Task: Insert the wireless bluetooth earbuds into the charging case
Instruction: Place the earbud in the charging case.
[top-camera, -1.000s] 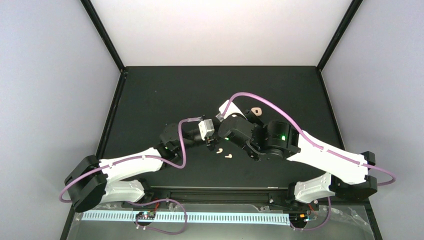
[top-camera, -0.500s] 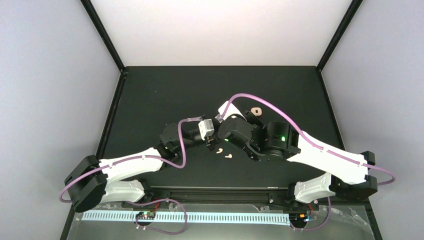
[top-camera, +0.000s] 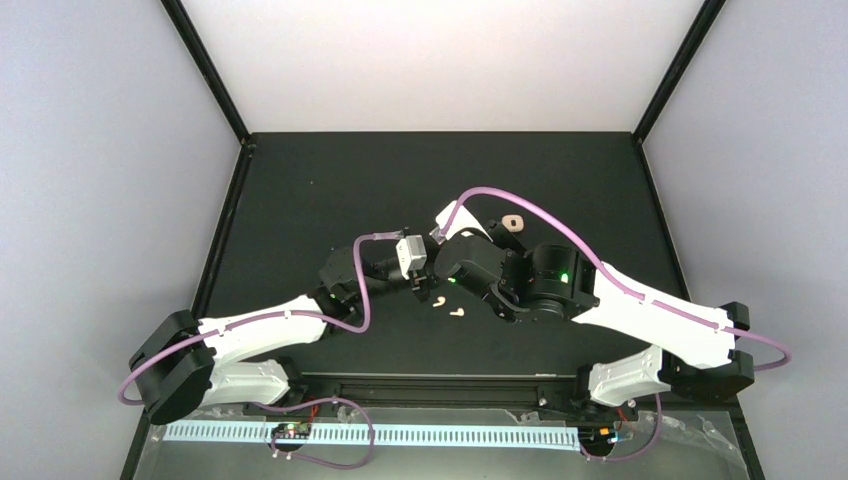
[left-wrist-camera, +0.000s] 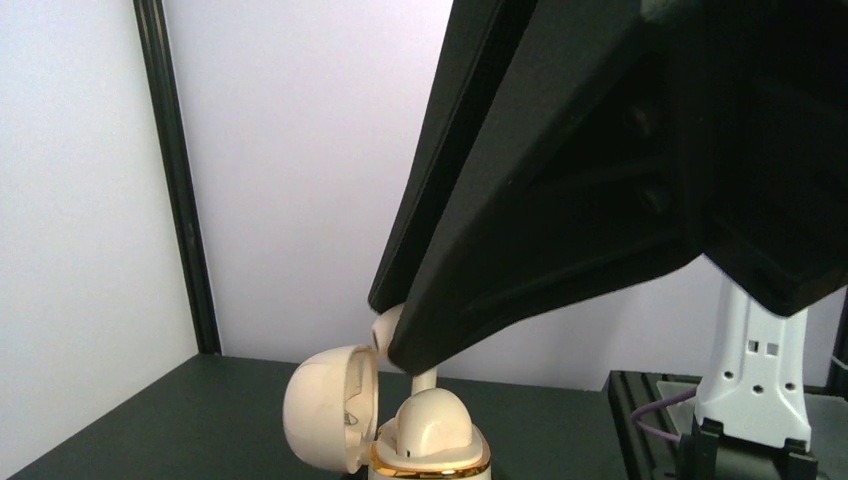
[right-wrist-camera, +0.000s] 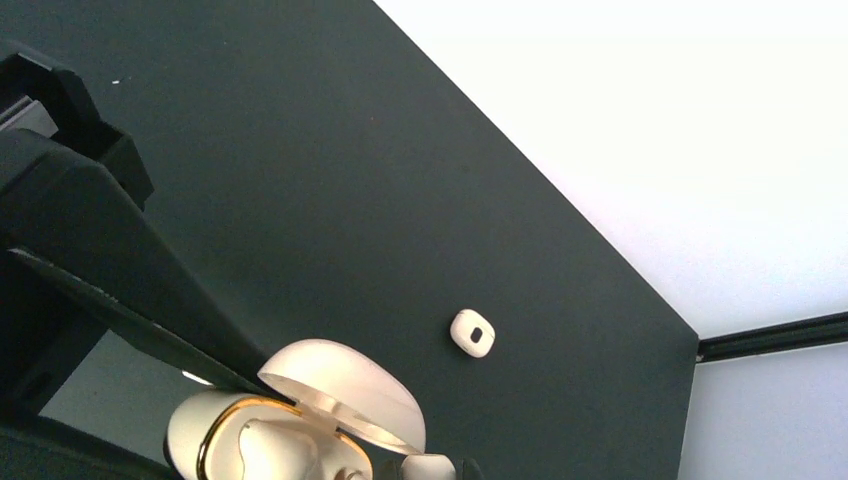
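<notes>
The charging case (left-wrist-camera: 430, 455) stands open, its lid (left-wrist-camera: 325, 405) swung to the left and a gold rim round the base. My right gripper is shut on the case, and its black finger (right-wrist-camera: 110, 270) reaches the base in the right wrist view. One earbud (left-wrist-camera: 440, 415) sits in the case. My left gripper is shut on a second earbud (left-wrist-camera: 384, 330) just above the case, its stem (left-wrist-camera: 424, 381) pointing down beside the seated one. Two loose earbuds (top-camera: 438, 300) (top-camera: 457, 313) lie on the black table just in front of the grippers.
A second cream case (top-camera: 513, 222), shut, lies on the table behind the right arm and also shows as the small case (right-wrist-camera: 472, 332) in the right wrist view. White walls and black frame posts (top-camera: 205, 70) enclose the table on three sides.
My left gripper has edged slightly left with the earbud in it. The loose earbuds have stayed put.
</notes>
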